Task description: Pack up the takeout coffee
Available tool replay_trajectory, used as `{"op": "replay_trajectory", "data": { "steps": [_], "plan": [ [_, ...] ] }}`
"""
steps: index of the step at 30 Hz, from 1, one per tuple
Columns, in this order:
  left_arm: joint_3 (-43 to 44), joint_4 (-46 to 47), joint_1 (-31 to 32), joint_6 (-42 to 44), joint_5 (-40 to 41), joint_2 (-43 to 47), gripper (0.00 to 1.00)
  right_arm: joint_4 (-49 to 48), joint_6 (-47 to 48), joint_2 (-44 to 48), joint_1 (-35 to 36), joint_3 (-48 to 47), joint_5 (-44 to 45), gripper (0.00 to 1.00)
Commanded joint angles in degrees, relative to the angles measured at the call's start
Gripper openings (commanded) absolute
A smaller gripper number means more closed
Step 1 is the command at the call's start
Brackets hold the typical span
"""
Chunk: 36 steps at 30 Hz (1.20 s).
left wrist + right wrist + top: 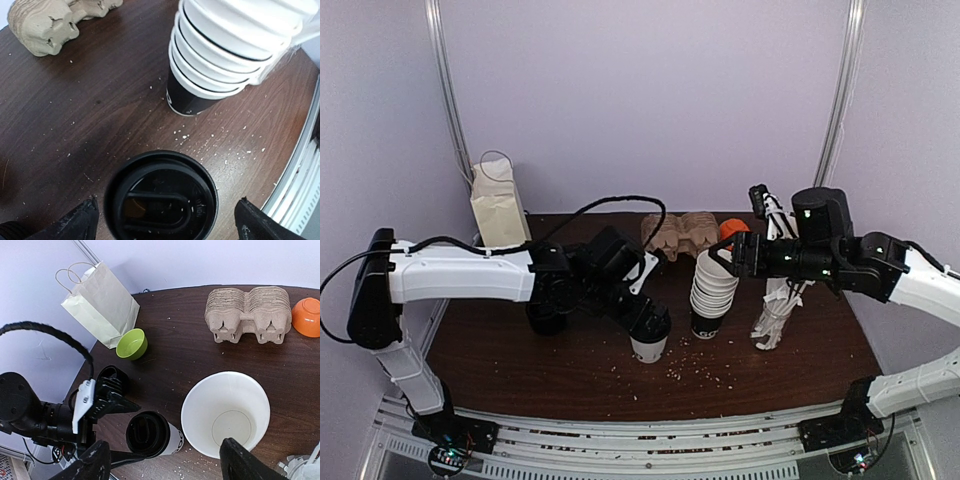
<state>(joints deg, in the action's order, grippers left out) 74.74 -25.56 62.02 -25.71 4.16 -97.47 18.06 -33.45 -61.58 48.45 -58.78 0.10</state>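
Observation:
The takeout coffee (649,347) is a white paper cup with a black lid and stands upright at the front middle of the table. In the left wrist view its lid (161,197) lies between my fingers. My left gripper (648,322) is open and straddles the cup's top, with small gaps on both sides (165,220). The cup also shows in the right wrist view (152,434). My right gripper (722,256) is open and empty, hovering above the tall stack of lidless cups (713,290); it also shows in its own wrist view (162,456).
The cup stack (225,412) stands just right of the coffee. Behind are pulp cup carriers (678,235), an orange bowl (732,228), a paper bag (498,205) and a green bowl (132,344). A black lid stack (545,318) stands at left and wrapped straws (775,305) at right.

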Motion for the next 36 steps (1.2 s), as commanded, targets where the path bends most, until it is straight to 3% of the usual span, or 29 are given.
{"op": "replay_trajectory", "data": {
  "steps": [1, 21, 32, 36],
  "plan": [
    [3.8, -5.9, 0.6, 1.7, 4.9, -3.3, 0.98, 1.8, 0.4, 2.2, -0.2, 0.7, 1.3, 0.77],
    [7.5, -7.8, 0.8, 0.9, 3.0, -7.4, 0.98, -1.4, -1.2, 3.1, -0.1, 4.9, -1.1, 0.78],
    [6.8, -7.9, 0.8, 1.1, 3.2, -4.4, 0.74, -1.5, -1.3, 3.5, -0.2, 5.0, -1.0, 0.78],
    [6.0, -7.9, 0.8, 0.5, 4.2, -2.2, 0.69, -1.8, -1.5, 3.4, -0.1, 5.0, -1.1, 0.77]
  ]
}}
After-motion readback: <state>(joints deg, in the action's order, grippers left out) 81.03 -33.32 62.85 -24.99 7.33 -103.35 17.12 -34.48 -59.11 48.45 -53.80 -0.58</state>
